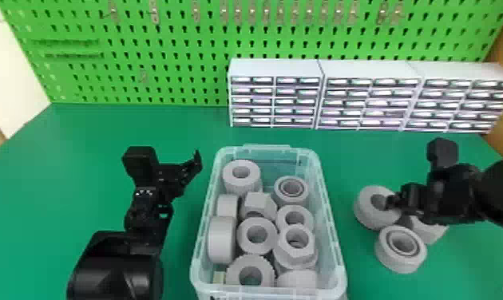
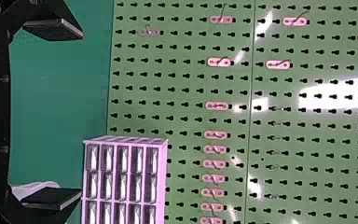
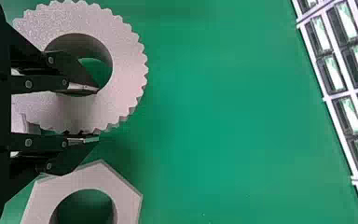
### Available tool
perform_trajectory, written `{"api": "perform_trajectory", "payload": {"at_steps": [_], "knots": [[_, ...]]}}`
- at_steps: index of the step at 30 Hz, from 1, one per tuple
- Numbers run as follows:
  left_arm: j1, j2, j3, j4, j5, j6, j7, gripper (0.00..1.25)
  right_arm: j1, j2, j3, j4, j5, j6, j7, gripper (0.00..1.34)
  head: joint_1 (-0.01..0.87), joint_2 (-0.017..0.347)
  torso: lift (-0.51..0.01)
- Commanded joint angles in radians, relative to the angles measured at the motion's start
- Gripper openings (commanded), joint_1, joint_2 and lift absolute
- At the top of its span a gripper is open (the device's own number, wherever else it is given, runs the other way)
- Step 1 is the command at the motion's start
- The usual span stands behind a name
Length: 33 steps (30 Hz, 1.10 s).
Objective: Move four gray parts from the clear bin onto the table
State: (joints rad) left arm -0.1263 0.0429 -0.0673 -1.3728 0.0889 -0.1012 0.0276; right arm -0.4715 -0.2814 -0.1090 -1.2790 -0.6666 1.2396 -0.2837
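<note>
Green counter (image 1: 95, 131) is carrying a clear bin (image 1: 265, 146) of gray parts at near center. On the right, the right hand (image 1: 391, 203) is gripping narrowly across the ring of a gray gear (image 3: 128, 70), one finger sitting inside its hole. A gray nut (image 3: 127, 193) and a gray ring (image 1: 400, 266) are lying beside it. Left of the bin, the left hand (image 1: 191, 171) is hovering wide and empty. White drawer cabinets (image 1: 274, 68) are standing far right.
</note>
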Motion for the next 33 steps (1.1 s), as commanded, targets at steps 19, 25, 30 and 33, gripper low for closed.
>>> {"api": "perform_trajectory", "payload": {"at_steps": [19, 25, 30, 33], "knots": [[0.001, 0.0, 0.003, 0.001, 0.005, 0.0, 0.0, 1.15, 0.005, 0.001, -0.001, 0.059, 0.027, -0.005, 0.0, 0.47, 0.693, 0.072, -0.052], [0.002, 0.0, 0.004, 0.001, 0.005, 0.0, 0.0, 1.15, 0.005, 0.002, -0.004, 0.059, 0.025, -0.005, 0.001, 0.66, 0.693, 0.072, -0.052], [0.002, 0.0, 0.004, 0.001, 0.006, 0.0, 0.0, 1.15, 0.005, 0.002, -0.001, 0.059, 0.022, -0.005, 0.006, 0.75, 0.693, 0.072, -0.052], [0.004, 0.0, 0.004, 0.001, 0.006, 0.0, 0.0, 1.15, 0.005, 0.002, 0.003, 0.058, 0.024, -0.005, 0.014, 0.78, 0.693, 0.072, -0.052]]}}
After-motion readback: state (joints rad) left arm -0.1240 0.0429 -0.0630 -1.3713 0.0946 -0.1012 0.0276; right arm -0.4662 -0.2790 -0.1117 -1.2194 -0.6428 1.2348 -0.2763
